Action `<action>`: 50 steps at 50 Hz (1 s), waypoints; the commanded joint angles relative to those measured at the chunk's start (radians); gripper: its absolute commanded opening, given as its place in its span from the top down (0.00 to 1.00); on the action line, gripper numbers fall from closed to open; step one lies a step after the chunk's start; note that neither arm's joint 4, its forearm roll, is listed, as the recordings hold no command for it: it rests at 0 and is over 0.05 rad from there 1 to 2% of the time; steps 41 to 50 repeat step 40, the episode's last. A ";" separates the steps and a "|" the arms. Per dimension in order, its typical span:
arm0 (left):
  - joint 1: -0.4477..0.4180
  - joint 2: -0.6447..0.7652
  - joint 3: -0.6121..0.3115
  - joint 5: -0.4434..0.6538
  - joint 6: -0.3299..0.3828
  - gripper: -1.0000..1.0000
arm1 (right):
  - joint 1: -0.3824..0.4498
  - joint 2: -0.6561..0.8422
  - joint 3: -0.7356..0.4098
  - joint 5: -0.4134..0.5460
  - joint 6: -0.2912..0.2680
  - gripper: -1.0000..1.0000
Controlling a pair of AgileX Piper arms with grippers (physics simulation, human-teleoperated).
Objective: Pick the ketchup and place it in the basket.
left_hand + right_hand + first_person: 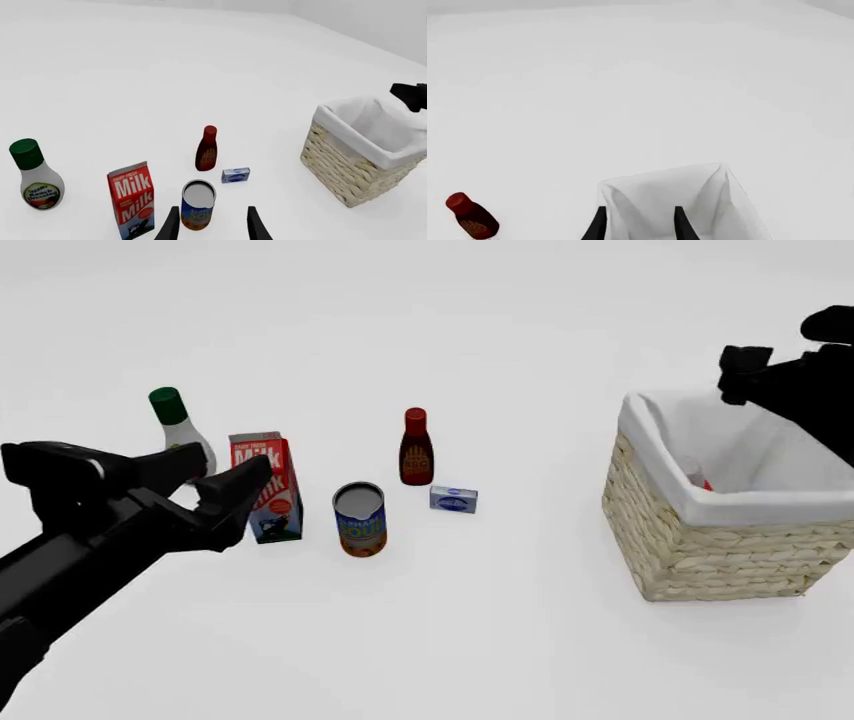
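Observation:
The basket (707, 550), tan wicker with a white cloth lining, stands at the right. Inside it, a small red and whitish part of the ketchup (698, 479) shows against the lining; the front wall hides the remainder. My right gripper (738, 380) hangs above the basket's far rim, open and empty. In the right wrist view its fingers (599, 225) stand apart over the lining of the basket (660, 200). My left gripper (220, 475) hovers open near the milk carton (271, 485), holding nothing; its fingers (257, 227) frame a soup can (198, 204).
On the left half stand a white bottle with a green cap (171, 430), a dark-red bottle with a red cap (415, 447), the soup can (359, 519) and a small blue box (454, 500). The basket (360, 150) shows in the left wrist view too.

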 commanded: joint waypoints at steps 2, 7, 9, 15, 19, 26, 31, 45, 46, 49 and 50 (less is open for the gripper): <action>-0.005 -0.009 0.002 -0.001 -0.005 0.00 | 0.021 -0.142 0.056 -0.010 -0.070 0.00; -0.005 -0.010 0.003 -0.005 -0.010 0.00 | 0.034 -0.191 0.092 -0.030 -0.084 0.00; -0.006 -0.011 0.006 -0.007 -0.011 0.00 | 0.053 -0.226 0.118 -0.045 -0.068 0.00; -0.008 -0.008 0.011 -0.019 -0.015 0.00 | 0.075 -0.348 0.223 -0.119 -0.027 0.00; -0.010 -0.005 0.010 -0.023 -0.015 0.00 | 0.079 -0.409 0.274 -0.155 -0.054 0.00; -0.001 0.005 0.026 -0.051 -0.013 0.00 | 0.084 -0.504 0.355 -0.221 -0.005 0.00; 0.001 -0.004 0.028 -0.052 0.000 0.00 | 0.084 -0.555 0.404 -0.256 0.002 0.00; 0.004 -0.006 0.052 -0.084 0.008 0.00 | 0.110 -0.661 0.532 -0.312 -0.002 0.00; 0.004 -0.006 0.052 -0.084 0.008 0.00 | 0.110 -0.661 0.532 -0.312 -0.002 0.00; 0.004 -0.006 0.052 -0.084 0.008 0.00 | 0.110 -0.661 0.532 -0.312 -0.002 0.00; 0.004 -0.006 0.052 -0.084 0.008 0.00 | 0.110 -0.661 0.532 -0.312 -0.002 0.00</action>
